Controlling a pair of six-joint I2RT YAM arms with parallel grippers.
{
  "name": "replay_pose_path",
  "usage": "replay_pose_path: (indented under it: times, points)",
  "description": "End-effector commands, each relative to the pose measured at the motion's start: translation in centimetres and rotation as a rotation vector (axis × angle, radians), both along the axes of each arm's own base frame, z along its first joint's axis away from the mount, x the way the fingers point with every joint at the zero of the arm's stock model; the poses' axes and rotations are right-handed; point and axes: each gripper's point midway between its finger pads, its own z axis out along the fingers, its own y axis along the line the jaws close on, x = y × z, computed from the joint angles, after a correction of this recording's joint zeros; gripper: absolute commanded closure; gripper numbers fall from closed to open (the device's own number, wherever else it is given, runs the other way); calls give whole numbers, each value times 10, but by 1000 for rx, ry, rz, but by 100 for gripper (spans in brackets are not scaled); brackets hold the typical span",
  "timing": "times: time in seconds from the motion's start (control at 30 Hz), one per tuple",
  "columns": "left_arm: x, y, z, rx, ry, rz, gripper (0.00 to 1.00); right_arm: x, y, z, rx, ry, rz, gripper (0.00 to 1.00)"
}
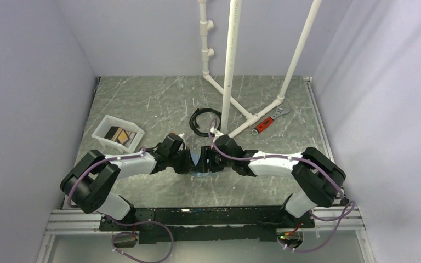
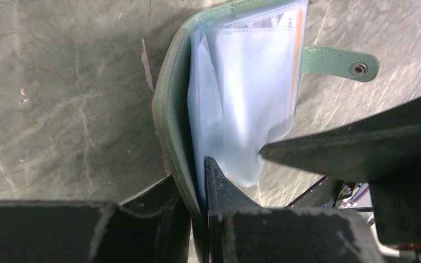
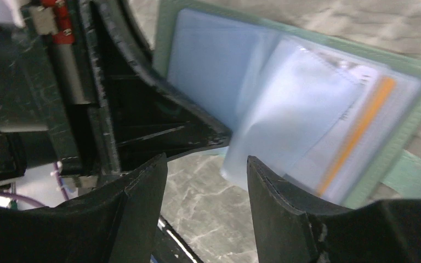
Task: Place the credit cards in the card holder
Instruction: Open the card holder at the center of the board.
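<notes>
Card holder [image 2: 171, 109]: open, middle of tabletop [image 1: 159, 104]; left gripper [image 2: 198, 183] clamped on its green cover.
Right gripper [image 3: 205, 164]: jaws apart at the clear sleeves [image 3: 296, 109].
Credit cards [image 1: 119, 135]: in white tray [image 1: 102, 129], left edge.
Risk: limp sleeves may bunch; the narrow cover grip may slip.

Recorded card holder [image 2: 170, 109] open near centre of counter [image 1: 142, 104]: grey-green cover, pale blue clear sleeves [image 2: 241, 93] fanned out, snap tab [image 2: 340, 61] sticking out sideways. Saw cover edge clamped in left pincer [image 2: 200, 183]. Noted orange strip [image 3: 362, 123] inside one sleeve; could not tell whether a card. Found credit cards [image 1: 118, 134], tan and dark, lying flat in white tray [image 1: 100, 131], well apart from holder.
</notes>
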Motion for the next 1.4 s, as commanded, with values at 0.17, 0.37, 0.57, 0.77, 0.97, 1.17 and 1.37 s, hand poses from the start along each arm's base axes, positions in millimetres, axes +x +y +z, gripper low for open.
replay_pose_path:
  times: [0.17,0.37,0.57,0.77,0.97,1.17,1.37]
  points:
    - [-4,7,12,-2,-24,19,66,1,43,29,157,-32,104,44]
    - [-16,30,25,25,-42,60,46,11,56,24,159,-31,75,43]
    - [-13,48,47,26,-96,104,36,5,69,40,260,-48,111,42]
    - [-2,42,74,-56,-123,84,36,5,51,66,288,-80,46,47]
    - [14,31,69,-17,-98,24,29,12,2,45,86,-61,-105,49]
    - [29,39,31,81,-60,44,40,14,-23,25,40,-33,-147,48]
    - [33,39,12,111,-36,38,65,21,-32,15,38,-18,-163,48]
